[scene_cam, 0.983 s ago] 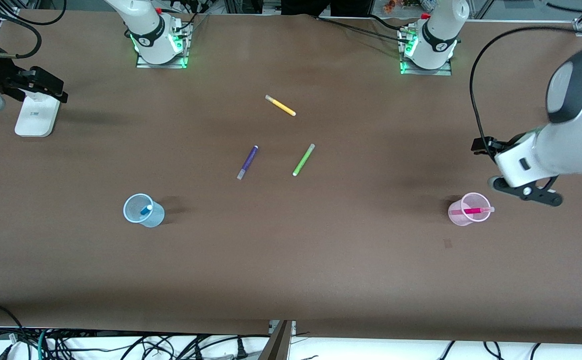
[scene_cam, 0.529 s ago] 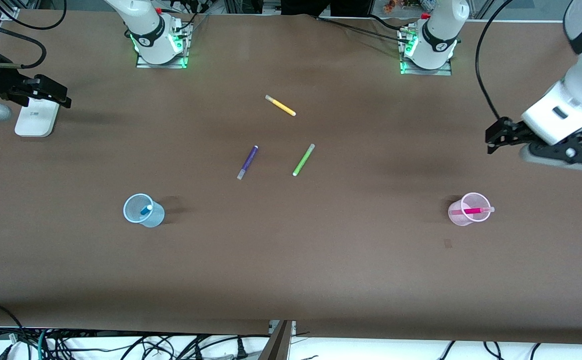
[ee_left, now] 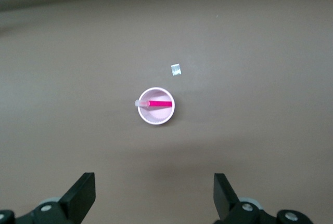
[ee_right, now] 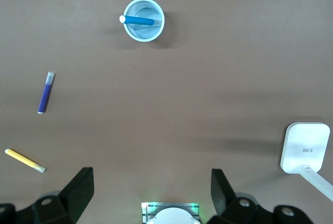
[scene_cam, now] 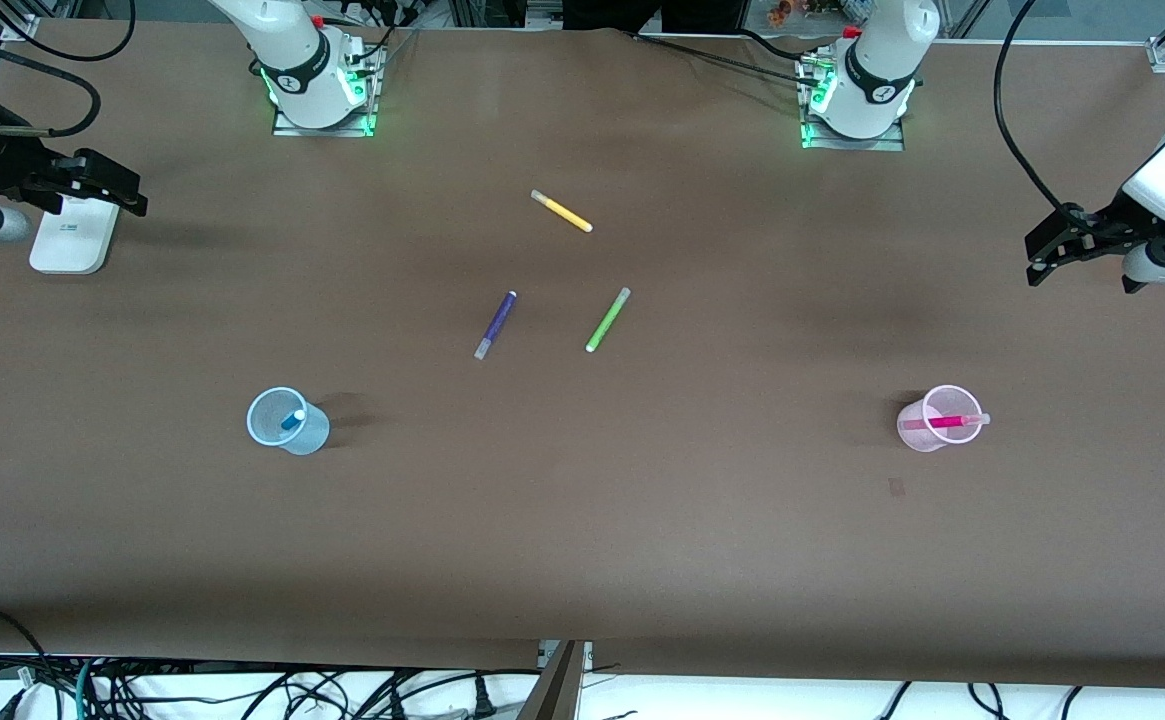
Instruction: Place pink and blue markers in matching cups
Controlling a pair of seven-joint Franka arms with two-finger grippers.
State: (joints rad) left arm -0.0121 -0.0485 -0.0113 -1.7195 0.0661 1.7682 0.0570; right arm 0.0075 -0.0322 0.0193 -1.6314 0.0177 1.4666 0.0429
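Note:
The pink marker (scene_cam: pixel 950 422) lies slanted inside the light pink cup (scene_cam: pixel 917 433) toward the left arm's end of the table; both show in the left wrist view, marker (ee_left: pixel 158 103) in cup (ee_left: pixel 156 116). The blue marker (scene_cam: pixel 292 420) lies slanted in the light blue cup (scene_cam: pixel 307 432) toward the right arm's end; the right wrist view shows the marker (ee_right: pixel 139 21) in the cup (ee_right: pixel 144 33). My left gripper (scene_cam: pixel 1042 255) is open and empty, high over the table's end. My right gripper (scene_cam: pixel 127 195) is open and empty, over the table.
A yellow marker (scene_cam: pixel 562 212), a dark purple marker (scene_cam: pixel 495 324) and a green marker (scene_cam: pixel 607 319) lie loose mid-table. A white stand (scene_cam: pixel 70 235) sits at the right arm's end. A small scrap (scene_cam: pixel 896 487) lies near the pink cup, nearer the front camera.
My left gripper has risen and drawn away from the pink cup toward the table's end. My right gripper shifted slightly. Markers and cups have not moved.

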